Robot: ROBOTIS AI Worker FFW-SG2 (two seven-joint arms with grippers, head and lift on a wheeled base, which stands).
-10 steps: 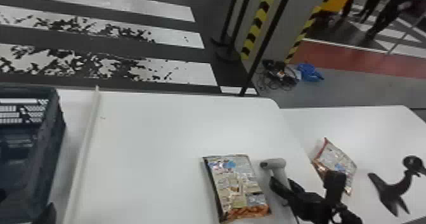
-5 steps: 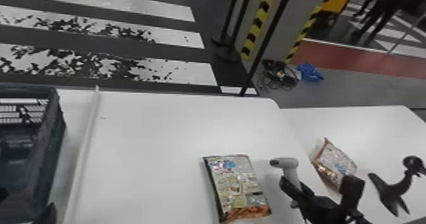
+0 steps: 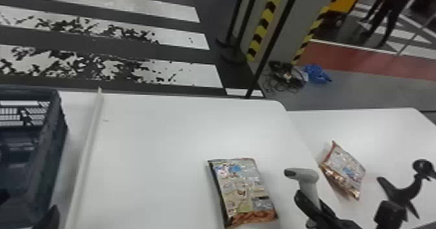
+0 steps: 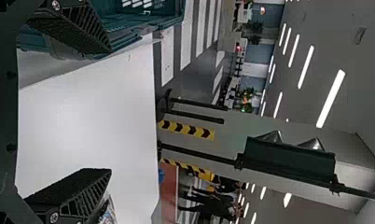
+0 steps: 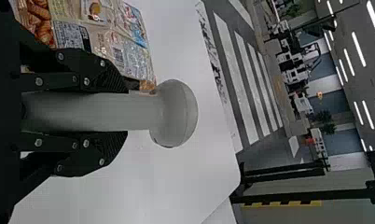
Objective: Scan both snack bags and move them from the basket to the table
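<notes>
Scanner [image 3: 306,174] moved rightward, handle [image 3: 311,190] partly hidden, clamped in the right end effector [image 3: 313,200].

Black jaws, ridged wedge-shaped pads [image 4: 87,196], round silver screws [image 5: 86,81].

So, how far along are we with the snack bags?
One bag lies on the table, the other bag on the side table, both out of the basket. The right tool holds the scanner. Scans can't be confirmed; any missing scan is probably what's left.
</notes>
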